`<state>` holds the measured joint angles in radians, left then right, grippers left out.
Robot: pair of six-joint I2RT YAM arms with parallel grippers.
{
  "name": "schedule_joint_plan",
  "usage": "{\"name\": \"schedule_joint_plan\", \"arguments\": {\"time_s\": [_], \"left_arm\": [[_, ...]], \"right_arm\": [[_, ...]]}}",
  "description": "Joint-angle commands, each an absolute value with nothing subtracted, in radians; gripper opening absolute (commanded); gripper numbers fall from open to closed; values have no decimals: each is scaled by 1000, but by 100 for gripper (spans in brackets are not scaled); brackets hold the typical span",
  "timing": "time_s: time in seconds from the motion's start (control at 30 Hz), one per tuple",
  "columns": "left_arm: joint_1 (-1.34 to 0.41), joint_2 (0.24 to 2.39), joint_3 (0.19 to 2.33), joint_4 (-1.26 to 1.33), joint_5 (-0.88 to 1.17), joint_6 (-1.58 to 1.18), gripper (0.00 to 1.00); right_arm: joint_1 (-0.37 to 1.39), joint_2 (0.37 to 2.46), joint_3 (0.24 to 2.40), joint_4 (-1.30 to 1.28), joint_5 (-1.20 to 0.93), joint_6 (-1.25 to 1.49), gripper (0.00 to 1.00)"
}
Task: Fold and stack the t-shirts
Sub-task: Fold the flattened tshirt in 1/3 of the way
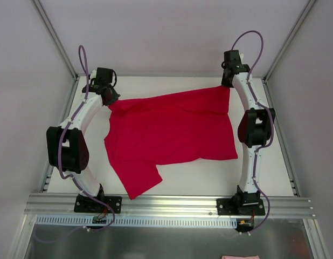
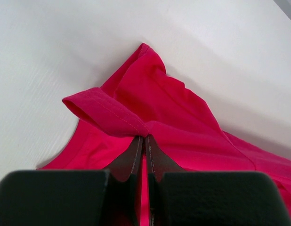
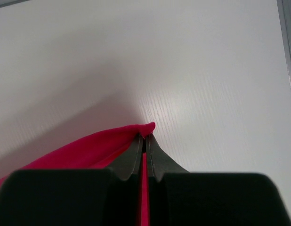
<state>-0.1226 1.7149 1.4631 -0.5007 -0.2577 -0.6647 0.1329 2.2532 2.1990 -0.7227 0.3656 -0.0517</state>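
Both arms reach far across the white surface (image 1: 209, 178), elbows bowed outward, gripping a red t-shirt (image 1: 172, 129).
L pincer (image 2: 144, 139) closed tight on a stitched hem fold; R pincer (image 3: 145, 137) closed tight on a corner tip. Top view alone shows the t-shirt spread out btwn them, one sleeve trailing toward the L arm's base.

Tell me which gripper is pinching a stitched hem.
The left gripper: a stitched hem band of the red t-shirt sits at its tips. The right gripper pinches a plain corner.
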Motion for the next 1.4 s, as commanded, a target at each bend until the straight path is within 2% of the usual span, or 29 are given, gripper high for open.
{"name": "schedule_joint_plan", "arguments": {"time_s": [0.0, 0.33, 0.63, 1.17, 1.37], "left_arm": [[-110, 1712, 1497, -500, -272, -649, 0], [-110, 1686, 1463, -506, -259, -637, 0], [-113, 1640, 1390, -535, -178, -675, 0], [-187, 1519, 1206, -592, -164, -715, 0], [-222, 1508, 1164, -588, -155, -739, 0]], "right_arm": [[121, 2233, 2235, -652, 362, -75, 1], [121, 2243, 2243, -610, 207, -80, 1], [141, 2178, 2105, -649, 262, -106, 1], [164, 2160, 2092, -729, 281, -101, 1], [167, 2111, 2010, -775, 276, -71, 1]]}}
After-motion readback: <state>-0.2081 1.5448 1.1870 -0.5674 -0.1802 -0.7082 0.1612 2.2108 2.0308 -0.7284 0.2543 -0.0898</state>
